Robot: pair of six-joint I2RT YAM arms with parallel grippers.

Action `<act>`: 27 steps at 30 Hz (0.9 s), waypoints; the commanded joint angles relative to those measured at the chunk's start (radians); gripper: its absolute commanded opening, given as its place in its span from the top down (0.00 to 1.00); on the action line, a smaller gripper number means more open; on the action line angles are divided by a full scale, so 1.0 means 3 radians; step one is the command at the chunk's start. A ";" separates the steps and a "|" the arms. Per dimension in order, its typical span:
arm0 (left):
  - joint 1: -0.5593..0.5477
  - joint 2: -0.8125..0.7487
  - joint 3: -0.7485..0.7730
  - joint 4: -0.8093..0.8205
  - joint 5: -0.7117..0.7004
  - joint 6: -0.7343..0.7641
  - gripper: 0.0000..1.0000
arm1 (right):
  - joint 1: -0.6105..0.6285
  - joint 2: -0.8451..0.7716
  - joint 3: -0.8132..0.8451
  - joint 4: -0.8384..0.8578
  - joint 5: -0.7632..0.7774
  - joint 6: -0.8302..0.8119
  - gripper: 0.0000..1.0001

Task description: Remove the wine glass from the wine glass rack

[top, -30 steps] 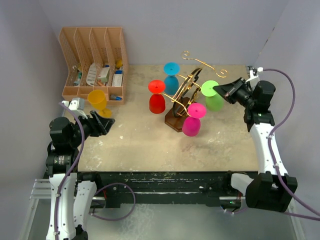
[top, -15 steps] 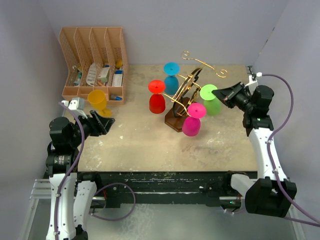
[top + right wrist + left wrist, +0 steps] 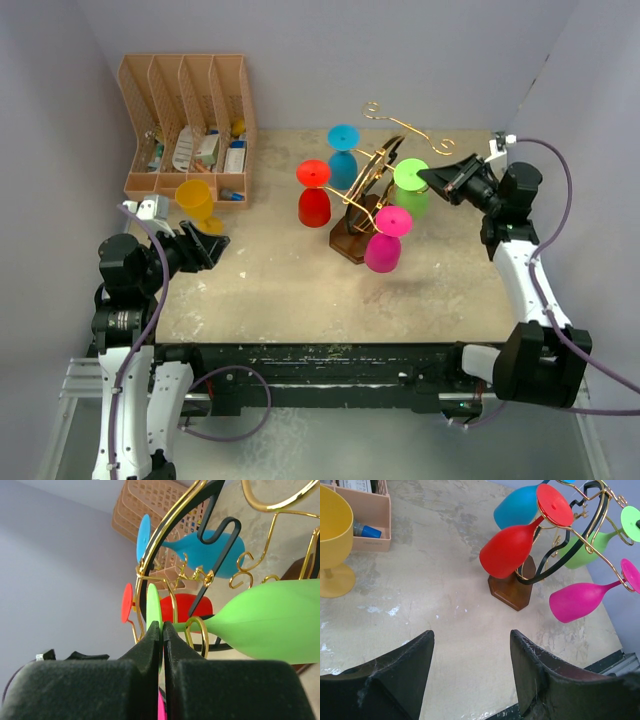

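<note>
1. My right gripper [image 3: 161,628] has its fingers pressed together. In the right wrist view the thin lower edge of the lime-green plastic wine glass [image 3: 265,625]'s foot disc runs into the seam between them.
2. That glass hangs tilted on the gold wire wine glass rack with the dark wooden base [image 3: 512,591], its stem passing through a gold loop.
3. My left gripper [image 3: 471,638] is spread wide with nothing between the fingers. It sits high over the table's left side, well apart from the rack.
4. Only the right wrist view shows the loop round the green stem; from overhead I see just the gripper tip meeting the green foot.
5. The left wrist view shows the red plastic glass [image 3: 507,550], blue plastic glass [image 3: 517,505] and pink plastic glass [image 3: 575,600] slung bowl-down from the rack's arms.
6. The yellow plastic glass [image 3: 332,535] stands upright on the table, just beside the tan slotted plastic organizer [image 3: 136,100].
7. The mottled beige tabletop [image 3: 280,280] is closed in by pale lilac walls [image 3: 300,50].
8. Count: five glasses, four on the rack and one standing; one rack; one organizer; two arms.
</note>
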 commanded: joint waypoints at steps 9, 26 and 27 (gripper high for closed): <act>0.0001 0.0024 -0.0022 0.0141 0.0033 -0.0025 0.34 | 0.0006 0.0183 0.0294 0.1261 -0.0181 0.0649 1.00; 0.0001 0.0055 -0.0022 0.0152 0.0045 -0.0035 0.34 | 0.1075 -0.0443 0.1757 -0.0214 -0.0030 -0.1336 1.00; 0.0001 0.0067 -0.0022 0.0156 0.0054 -0.0035 0.34 | 0.1355 -0.0468 0.1926 -0.0649 0.0160 -0.1740 1.00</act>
